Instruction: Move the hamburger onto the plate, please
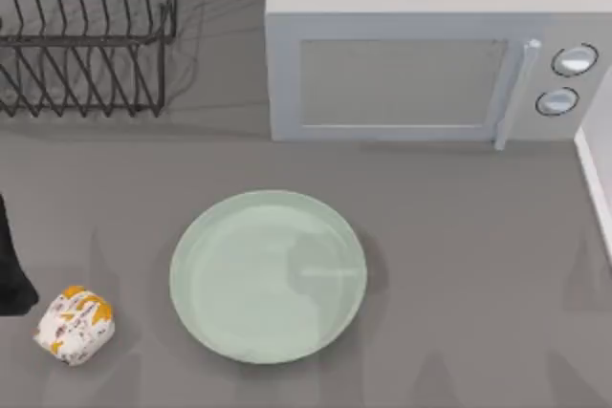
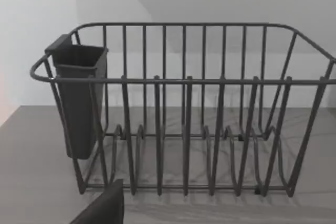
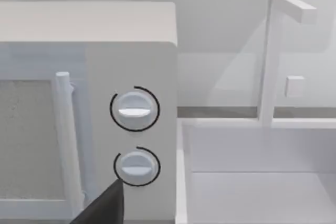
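Found the hamburger (image 1: 75, 325) lying on the grey table (image 1: 459, 265) near the front left corner, clear of the plate (image 1: 268, 276) and to its left, with bare tabletop between the two. Saw the plate sitting flat near the middle of the table, with nothing on it. Caught a dark stretch of the left arm (image 1: 11, 265) at the top view's left edge, just beside the hamburger (touching or not, could not be told). Made out a dark wedge of the left gripper (image 2: 102, 208) in the left wrist view, held off the table and facing the wire dish rack (image 2: 184, 108) with a dark cutlery cup (image 2: 79, 98) hooked on one end; could not tell whether released or clenched, and saw nothing grasped. Noted the same for the right gripper (image 3: 102, 205): a dark wedge in the right wrist view, grip state impossible to tell, facing the microwave (image 3: 131, 51), its two round knobs (image 3: 134, 108) and its upright door handle (image 3: 65, 140). Spotted a white sink (image 3: 262, 171) with a tap (image 3: 273, 56) just beside the microwave. Placed the dish rack at the back left and the microwave at the back right, door closed.
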Motion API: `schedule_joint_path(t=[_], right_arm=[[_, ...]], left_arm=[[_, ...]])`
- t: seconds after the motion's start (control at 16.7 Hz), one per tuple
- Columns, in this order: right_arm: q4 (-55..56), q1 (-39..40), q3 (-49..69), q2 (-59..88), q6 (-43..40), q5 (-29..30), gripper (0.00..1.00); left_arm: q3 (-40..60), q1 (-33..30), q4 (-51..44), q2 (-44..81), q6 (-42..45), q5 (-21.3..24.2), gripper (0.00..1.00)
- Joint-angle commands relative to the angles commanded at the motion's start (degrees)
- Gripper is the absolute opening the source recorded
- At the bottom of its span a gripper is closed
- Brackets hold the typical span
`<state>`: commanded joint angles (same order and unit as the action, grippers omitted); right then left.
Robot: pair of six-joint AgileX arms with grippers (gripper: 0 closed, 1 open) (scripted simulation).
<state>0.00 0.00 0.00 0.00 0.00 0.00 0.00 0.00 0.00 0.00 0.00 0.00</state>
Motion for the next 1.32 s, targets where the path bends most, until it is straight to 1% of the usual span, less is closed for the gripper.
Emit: schedule_joint_path(t=[0.24, 0.42, 0.6, 1.02, 1.32], right_arm=[[0.0, 0.0, 0.0, 0.0, 0.0, 0.0, 1.0], [0.0, 0.0, 0.0, 0.0, 0.0, 0.0, 1.0], [0.0, 0.0, 0.0, 0.0, 0.0, 0.0, 1.0], [0.0, 0.0, 0.0, 0.0, 0.0, 0.0, 1.0], [0.0, 0.0, 0.0, 0.0, 0.0, 0.0, 1.0]], left_arm=[[1.5, -0.4, -1.6, 1.9, 0.5, 0.1, 1.0], [6.9, -1.8, -7.0, 9.2, 2.3, 0.1, 1.0], [14.7, -3.7, -15.0, 22.0, 4.9, 0.1, 1.0], [34.8, -8.8, -37.6, 60.3, 12.1, 0.0, 1.0], [46.6, -11.7, -49.6, 79.4, 16.0, 0.2, 1.0]])
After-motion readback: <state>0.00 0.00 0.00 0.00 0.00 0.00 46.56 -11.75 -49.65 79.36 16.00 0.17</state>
